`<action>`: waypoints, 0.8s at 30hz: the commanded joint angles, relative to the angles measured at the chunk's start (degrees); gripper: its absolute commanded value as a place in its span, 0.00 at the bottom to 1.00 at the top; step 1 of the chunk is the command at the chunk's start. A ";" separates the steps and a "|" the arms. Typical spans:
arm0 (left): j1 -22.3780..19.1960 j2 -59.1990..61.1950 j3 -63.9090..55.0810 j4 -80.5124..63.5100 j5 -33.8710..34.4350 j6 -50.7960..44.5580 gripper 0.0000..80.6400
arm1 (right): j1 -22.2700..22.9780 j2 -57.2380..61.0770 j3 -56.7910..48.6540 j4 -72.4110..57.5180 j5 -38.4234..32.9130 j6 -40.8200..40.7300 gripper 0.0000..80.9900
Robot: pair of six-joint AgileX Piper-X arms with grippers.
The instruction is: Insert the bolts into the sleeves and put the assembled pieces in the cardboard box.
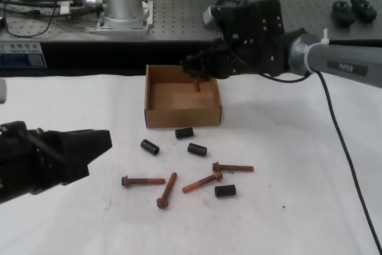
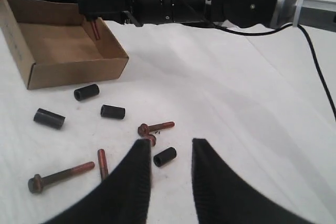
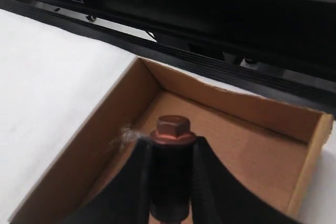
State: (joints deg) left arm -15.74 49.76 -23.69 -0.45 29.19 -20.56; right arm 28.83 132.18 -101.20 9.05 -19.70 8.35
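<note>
— White cloth (image 1: 286,147) covers the bench, with a perforated metal plate (image 1: 179,4) behind it. Where's the work?
— The right gripper (image 3: 172,153) is clamped on an assembled piece (image 3: 172,129) hanging over the cardboard box (image 1: 182,117), bolt head up and shank pointing down into it.
— How will it handle?
— Stiff, hard and fairly light, I'd judge (held by the sleeve, as here, the bolt head rests on top and nothing slides off). Four bolts (image 1: 143,180) and four sleeves (image 1: 197,149) lie loose on the cloth in front of the box.
— And the arms?
— The right arm reaches in level from the side, wrist above the box. The left gripper (image 2: 169,148) sits high over the cloth, its fingers parted and empty, aimed at the loose parts.
</note>
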 commanded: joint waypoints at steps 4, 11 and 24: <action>0.18 -1.70 -0.19 0.78 -2.02 1.24 0.21 | -0.30 -0.70 -1.21 -0.79 -1.88 -3.74 0.01; 0.18 -1.70 -0.19 0.78 -2.01 6.78 0.31 | -0.30 -0.70 -1.21 0.33 -4.38 2.13 0.66; 0.18 -1.70 -0.19 9.21 -11.11 15.45 0.54 | 0.71 -7.61 -0.85 30.96 -3.63 -20.32 0.44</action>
State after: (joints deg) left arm -15.74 48.61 -23.69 5.66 19.58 -8.61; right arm 29.35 126.41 -101.27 36.89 -24.39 -8.30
